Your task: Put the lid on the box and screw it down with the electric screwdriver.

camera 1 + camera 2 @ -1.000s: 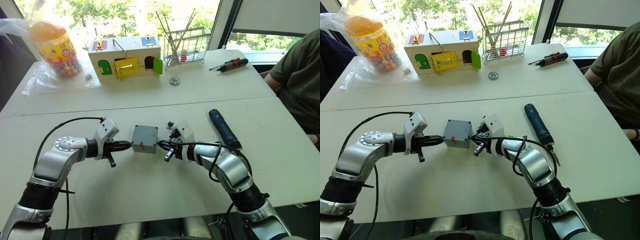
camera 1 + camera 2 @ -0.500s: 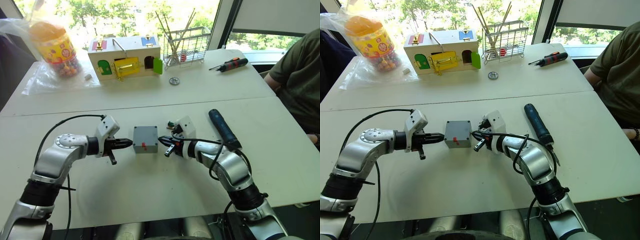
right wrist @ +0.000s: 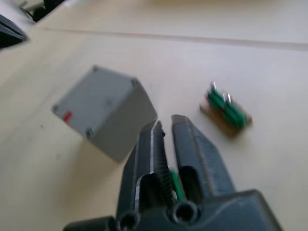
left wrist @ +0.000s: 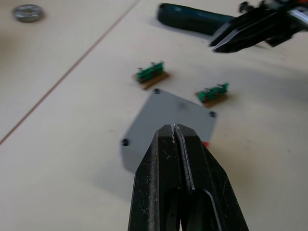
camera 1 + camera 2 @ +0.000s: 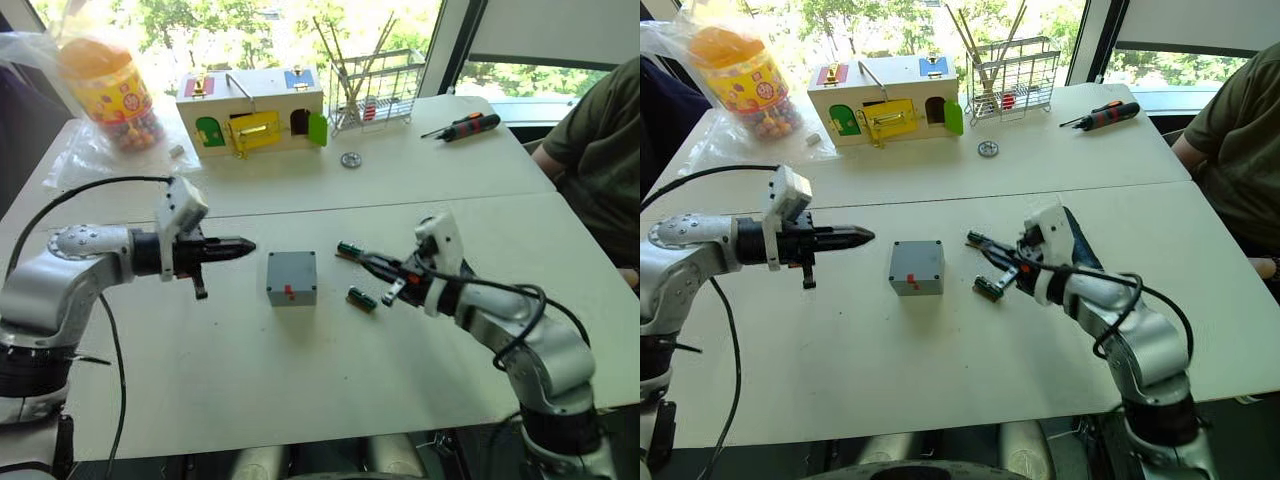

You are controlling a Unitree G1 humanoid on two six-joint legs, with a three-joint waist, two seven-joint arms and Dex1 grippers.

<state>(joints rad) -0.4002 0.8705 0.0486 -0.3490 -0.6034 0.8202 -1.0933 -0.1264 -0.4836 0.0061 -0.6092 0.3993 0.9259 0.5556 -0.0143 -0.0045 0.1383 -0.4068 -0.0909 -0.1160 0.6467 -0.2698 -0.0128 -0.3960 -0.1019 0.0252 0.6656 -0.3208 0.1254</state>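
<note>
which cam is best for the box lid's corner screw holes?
Left wrist view: the box sits close, its top face toward the camera, three corner holes visible. Right wrist view shows it angled. Both eye views show it whole but small.

The right arm covers most of the electric screwdriver [image 5: 1076, 246], so just a bit of its dark body peeks out. The lid [image 5: 291, 271] sits on the box [image 5: 292, 293], so the inside of the box is hidden. The person [image 5: 598, 150] is cut off by the picture's edge.
</note>
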